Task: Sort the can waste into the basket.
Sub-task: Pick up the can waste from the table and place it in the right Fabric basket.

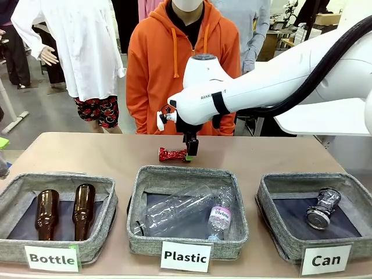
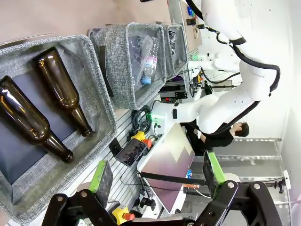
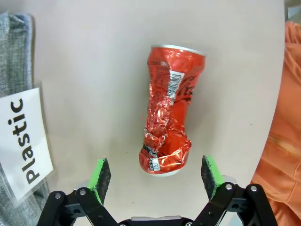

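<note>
Jaws spread wide, the right hand [image 3: 157,175] straddles the base of the red can [image 3: 168,110] lying at frame centre on the tabletop [image 3: 94,56], presumably aligned to pinch it for the Can basket [image 1: 273,224] at lower right

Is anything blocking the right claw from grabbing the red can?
No, nothing visible. The right claw is open right over the red can, which lies alone on the bare table, with its bottom end between the green pads.
</note>
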Robot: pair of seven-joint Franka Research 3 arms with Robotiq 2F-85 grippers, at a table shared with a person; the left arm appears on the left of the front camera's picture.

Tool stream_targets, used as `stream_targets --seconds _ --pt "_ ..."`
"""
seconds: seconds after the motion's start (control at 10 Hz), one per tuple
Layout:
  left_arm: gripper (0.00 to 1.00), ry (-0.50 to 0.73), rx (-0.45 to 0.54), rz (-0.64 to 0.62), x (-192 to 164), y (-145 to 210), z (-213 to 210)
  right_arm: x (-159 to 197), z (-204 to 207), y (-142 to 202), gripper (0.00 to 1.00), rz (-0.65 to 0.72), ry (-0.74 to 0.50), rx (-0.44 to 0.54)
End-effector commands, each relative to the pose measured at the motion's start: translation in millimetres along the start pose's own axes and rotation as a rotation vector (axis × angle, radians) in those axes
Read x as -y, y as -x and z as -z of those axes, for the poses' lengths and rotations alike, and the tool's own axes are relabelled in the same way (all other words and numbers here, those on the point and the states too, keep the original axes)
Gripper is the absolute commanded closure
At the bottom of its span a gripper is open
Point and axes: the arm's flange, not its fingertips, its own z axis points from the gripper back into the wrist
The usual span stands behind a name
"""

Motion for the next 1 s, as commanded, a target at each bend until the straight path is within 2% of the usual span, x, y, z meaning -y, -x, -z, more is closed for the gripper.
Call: stream_targets --seconds 0.0,0.5,0.9 --pt "0.0 0.007 -0.006 0.011 1 1 -3 13 3 5 0.0 -0.014 0.024 -0.02" --pt "0.0 0.007 -0.006 0.011 1 1 -3 25 17 14 0.0 -0.029 0.036 0.021" --pt "0.0 0.007 -0.006 0.011 1 1 -3 29 35 5 0.0 -0.051 0.001 0.061"
